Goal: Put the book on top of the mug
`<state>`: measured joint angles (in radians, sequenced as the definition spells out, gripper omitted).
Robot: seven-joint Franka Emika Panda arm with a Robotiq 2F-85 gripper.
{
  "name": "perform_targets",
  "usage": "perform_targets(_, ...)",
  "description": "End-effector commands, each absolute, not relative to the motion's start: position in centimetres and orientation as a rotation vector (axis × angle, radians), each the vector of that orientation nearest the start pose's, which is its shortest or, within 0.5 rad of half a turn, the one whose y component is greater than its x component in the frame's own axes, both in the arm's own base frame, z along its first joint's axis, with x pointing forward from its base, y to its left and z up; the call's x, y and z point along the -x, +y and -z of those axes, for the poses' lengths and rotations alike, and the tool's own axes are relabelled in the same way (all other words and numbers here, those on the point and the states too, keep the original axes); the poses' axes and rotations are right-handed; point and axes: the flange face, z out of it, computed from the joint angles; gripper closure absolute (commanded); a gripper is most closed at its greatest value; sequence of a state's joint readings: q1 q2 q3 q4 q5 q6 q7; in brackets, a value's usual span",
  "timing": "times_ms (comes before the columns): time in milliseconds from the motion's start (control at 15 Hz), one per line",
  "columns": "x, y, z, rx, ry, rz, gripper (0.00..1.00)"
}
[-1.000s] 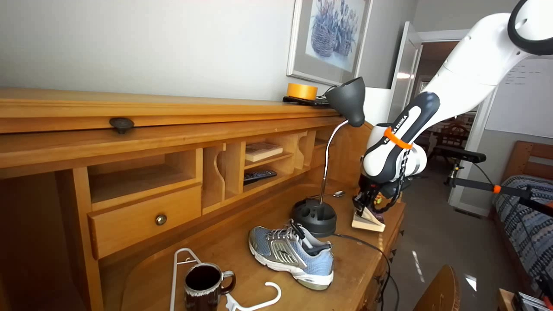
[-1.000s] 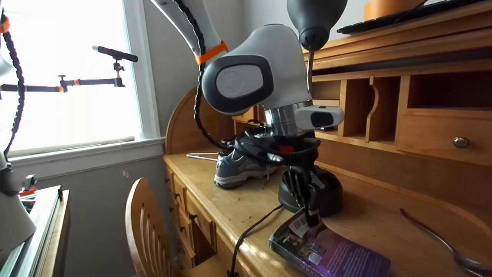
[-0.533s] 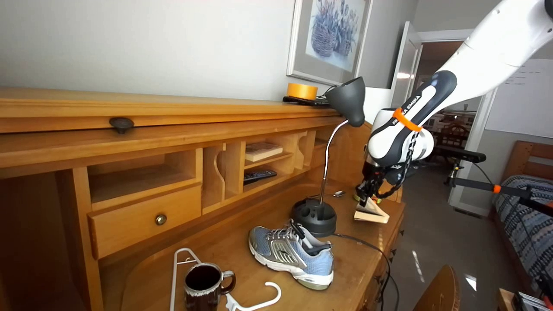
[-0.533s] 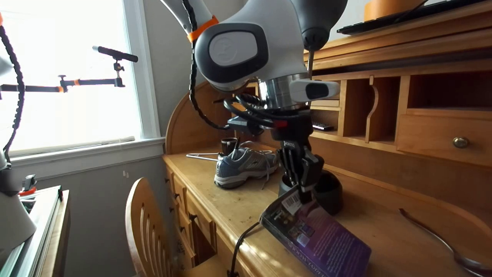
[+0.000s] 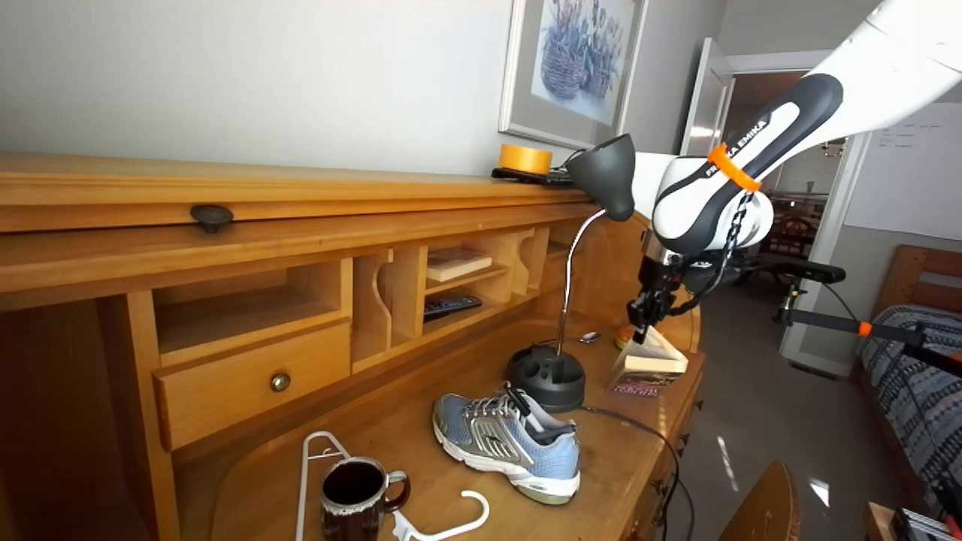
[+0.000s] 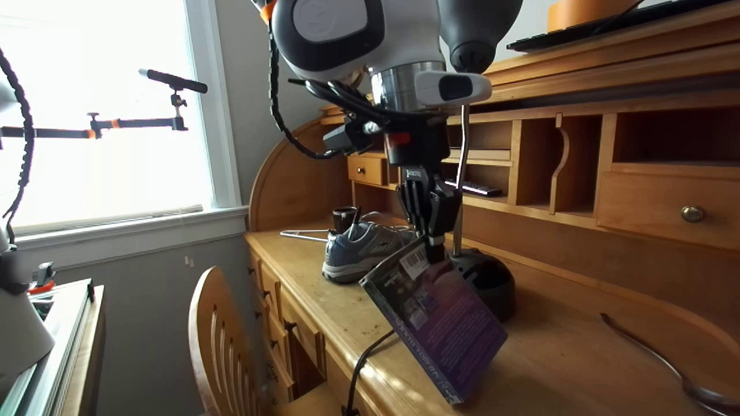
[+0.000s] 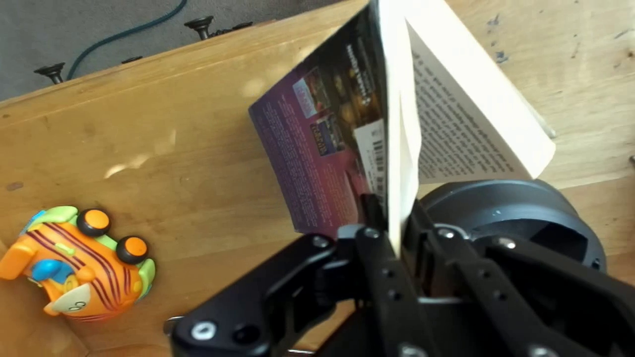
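The book (image 7: 317, 148) is grasped by the hand (image 7: 395, 220), its maroon-purple back cover and some leaves being pinched along one edge while the remaining pages are fanned away from them, so that printed text is exposed in the wrist view. In both exterior views the book is seen hung at a tilt below the hand, near the base of the dark lamp (image 5: 547, 383); whether its lowest part is touching the desk (image 6: 578, 323) cannot be told. The mug (image 5: 355, 507) is stood upright well apart from the book, toward the opposite end of the desk, its handle turned to the side of the sneaker (image 5: 511, 447), which is set between mug and lamp. A white hanger (image 5: 303, 481) is laid just beside the mug, though contact between the two cannot be made out. A black cord (image 6: 354, 378) is draped over the front edge of the desk. In the wrist view an orange and green wheeled toy (image 7: 89, 272) is shown on the desk, and in an exterior view a spoon (image 6: 708, 397) is seen lying on the wood. A dark remote (image 5: 451, 306) is lodged in one compartment (image 5: 492, 297), with a pale volume (image 5: 458, 264) in the one above.
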<state>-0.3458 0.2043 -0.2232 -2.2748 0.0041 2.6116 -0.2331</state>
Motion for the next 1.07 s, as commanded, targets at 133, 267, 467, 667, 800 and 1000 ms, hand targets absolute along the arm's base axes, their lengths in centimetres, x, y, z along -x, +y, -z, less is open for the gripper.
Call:
perform_targets(133,-45.1,-27.9,-31.8,3.113,0.59,0.132,0.96)
perform_targets(267,-45.0,-27.4,-33.0,3.084,0.6,0.114,0.96)
perform_targets(467,-44.9,-26.1,-34.8,3.025,0.614,0.081,0.96)
perform_targets(667,-45.4,-24.3,-36.5,3.004,0.601,0.08,0.96)
perform_targets(800,-46.0,-22.9,-37.7,3.015,0.565,0.109,0.96)
perform_targets(1000,-47.3,-20.1,-39.2,3.032,0.512,0.173,0.96)
